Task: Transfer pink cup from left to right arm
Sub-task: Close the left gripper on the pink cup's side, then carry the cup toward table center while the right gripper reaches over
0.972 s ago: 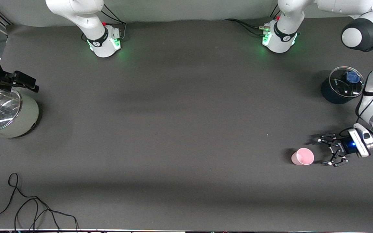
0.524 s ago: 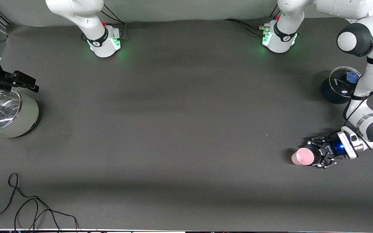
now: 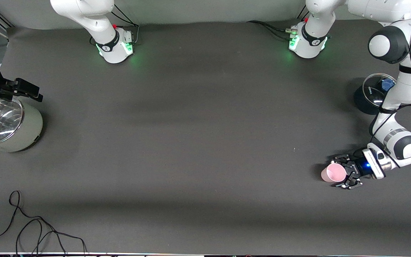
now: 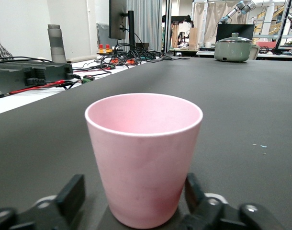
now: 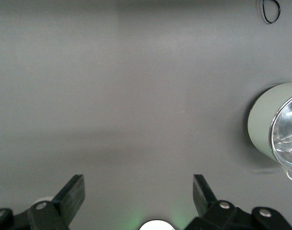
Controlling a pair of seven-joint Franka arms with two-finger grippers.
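The pink cup [image 3: 333, 173] stands upright on the dark table near the left arm's end; it fills the left wrist view [image 4: 143, 153]. My left gripper [image 3: 339, 172] is low at the table, open, with one finger on each side of the cup's base. In the left wrist view [image 4: 134, 189] one finger [image 4: 72, 196] stands clear of the cup and the other finger [image 4: 194, 191] is close to its wall. My right gripper [image 3: 36, 93] waits up in the air over the grey-green pot, open and empty [image 5: 139, 184].
A grey-green pot with a glass lid [image 3: 20, 128] stands at the right arm's end, also in the right wrist view [image 5: 263, 124]. A dark pot with a glass lid [image 3: 364, 100] stands farther from the front camera than the cup. A black cable [image 3: 30, 228] lies near the front edge.
My left gripper has slid toward the cup until its open fingers stand on both sides of it. The cup and the right arm have not moved.
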